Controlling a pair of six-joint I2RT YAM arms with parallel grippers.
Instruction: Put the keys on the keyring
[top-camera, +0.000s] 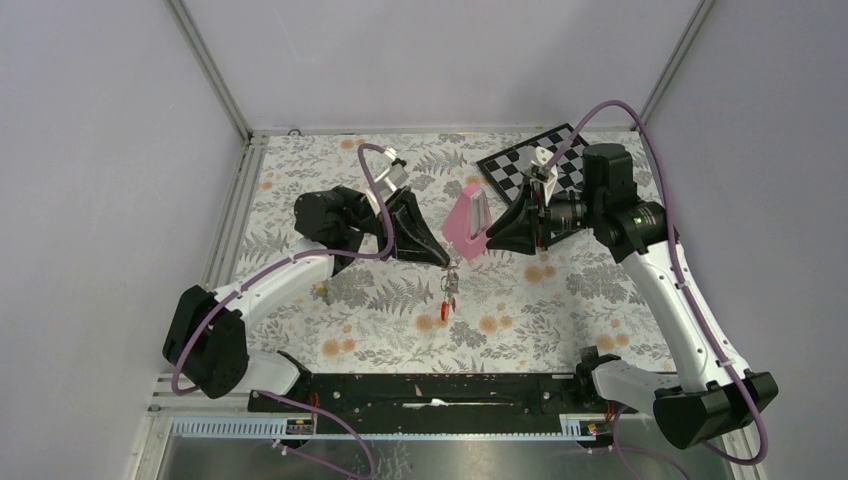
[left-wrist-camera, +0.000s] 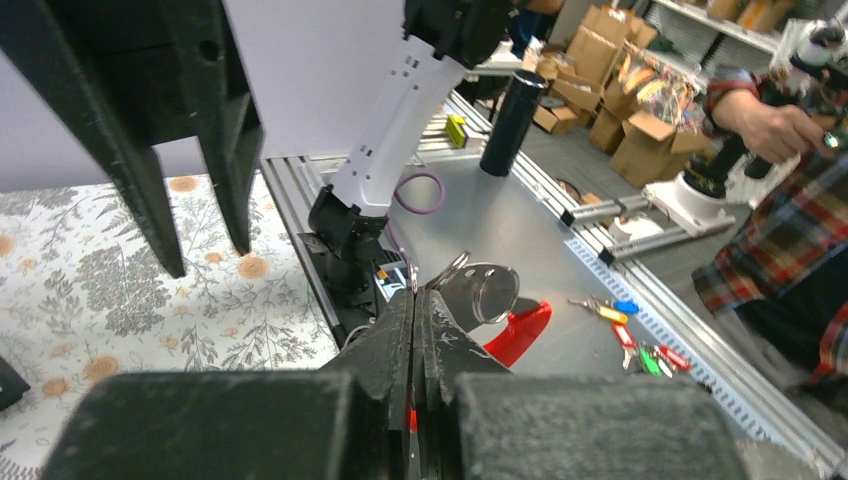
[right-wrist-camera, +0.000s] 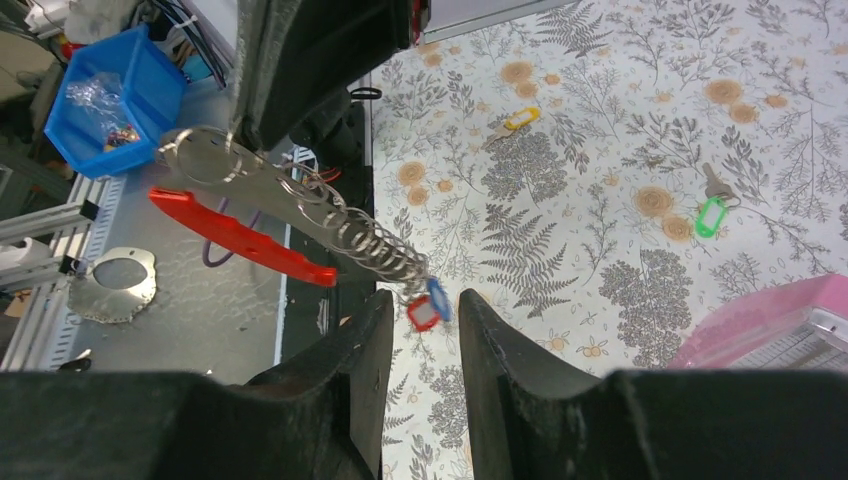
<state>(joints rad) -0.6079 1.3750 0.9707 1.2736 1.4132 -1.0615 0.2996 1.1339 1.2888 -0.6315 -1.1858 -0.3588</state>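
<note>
- The left gripper (top-camera: 440, 258) is sitting just left of the pink pyramid (top-camera: 467, 220), fingers pressed together and pinching the keyring (top-camera: 448, 292).
- The keyring is dangling off those fingertips, hanging on the near side of the pyramid above the table (top-camera: 560, 300), red bar curving away from the grey side.
- Small rings are lining the grey side, with a red tag (right-wrist-camera: 421, 314) and a blue tag (right-wrist-camera: 438, 297) hanging at its low end.
- The right gripper (right-wrist-camera: 420, 315) is hovering just right of the pyramid, fingers standing apart, both tags showing in the gap.
- A green-tagged key (right-wrist-camera: 710, 215) is lying beyond the pyramid, a yellow-tagged key (right-wrist-camera: 515, 120) farther off.
</note>
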